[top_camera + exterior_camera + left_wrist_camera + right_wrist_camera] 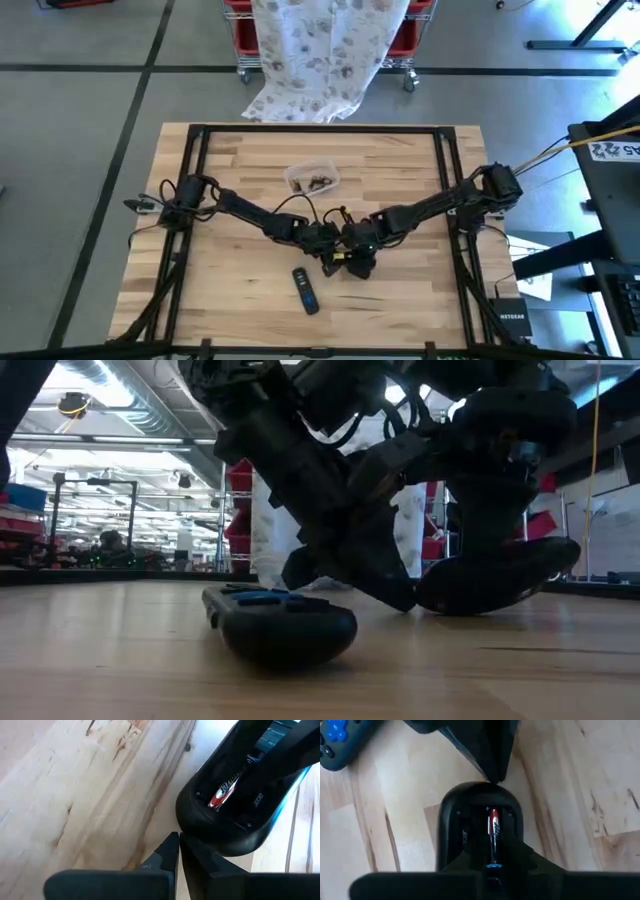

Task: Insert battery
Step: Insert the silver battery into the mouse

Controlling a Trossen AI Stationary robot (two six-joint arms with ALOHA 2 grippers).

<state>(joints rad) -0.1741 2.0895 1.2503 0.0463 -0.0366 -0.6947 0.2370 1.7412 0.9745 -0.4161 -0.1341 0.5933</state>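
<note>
A black remote (pixel 470 820) lies back-up with its battery bay open and one red-and-black battery (pixel 493 832) seated in it; the battery also shows in the left wrist view (pixel 222 795). My right gripper (pixel 492 870) is at the battery in this remote's bay, at the table's middle (pixel 360 258). My left gripper (pixel 178 842) is shut, its tips at the remote's rounded end. A second remote (pixel 305 290) with blue buttons lies flat on the table just nearer the front edge. My left gripper's shut fingertips (pixel 492 772) touch the rim of the remote's rounded end (pixel 186 836), coming at it slanting down and along its length. My right gripper's fingers reach into the remote's open bay, on either side of the battery. Whether the remote rests on the table I cannot tell.
A small clear tray (pixel 312 180) with loose batteries stands behind the grippers, toward the far edge. A black frame (pixel 195 150) borders the wooden table on its left, right and far sides. Patterned cloth (pixel 320 50) hangs beyond the far edge.
</note>
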